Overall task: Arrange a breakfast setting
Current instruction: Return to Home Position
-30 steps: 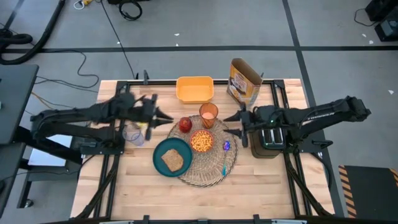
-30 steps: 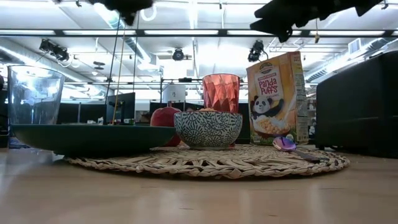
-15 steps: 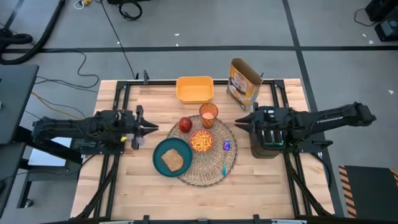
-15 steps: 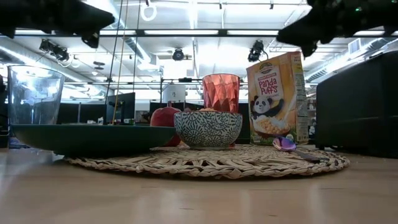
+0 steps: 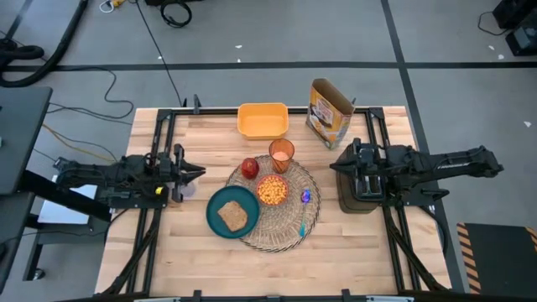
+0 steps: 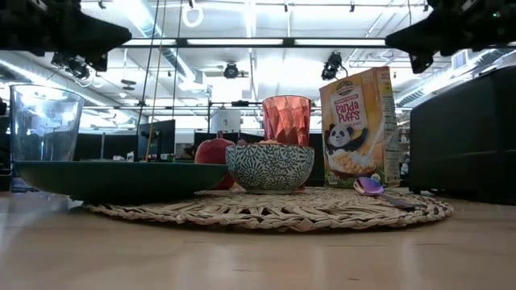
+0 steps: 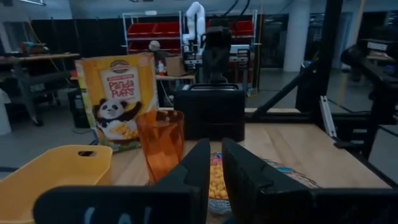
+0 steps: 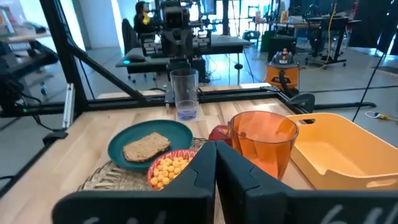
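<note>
The round woven placemat point(image 5: 281, 216) lies mid-table. On it stand a bowl point(image 5: 271, 190) of yellow puffs, a red apple point(image 5: 250, 168), an orange cup point(image 5: 281, 153) and a small blue utensil point(image 5: 304, 197). The teal plate point(image 5: 225, 201) with a toast slice point(image 5: 232, 216) rests partly on the mat's left edge. My left gripper point(image 5: 199, 172) hovers left of the mat, shut and empty, and its fingers show in the left wrist view point(image 7: 216, 168). My right gripper point(image 5: 336, 165) hovers right of the mat over the toaster, shut and empty, and it also shows in the right wrist view point(image 8: 216, 149).
A clear glass point(image 5: 179, 188) stands on the table under my left arm. A black toaster point(image 5: 361, 191) stands right of the mat. A cereal box point(image 5: 329, 111) and a yellow tub point(image 5: 263, 120) stand along the far edge. Bare wood lies along the near edge.
My left gripper has drawn back toward the table's left edge, away from the mat. My right gripper has drawn back toward the right edge, over the toaster. The things on the mat have stayed where they were.
</note>
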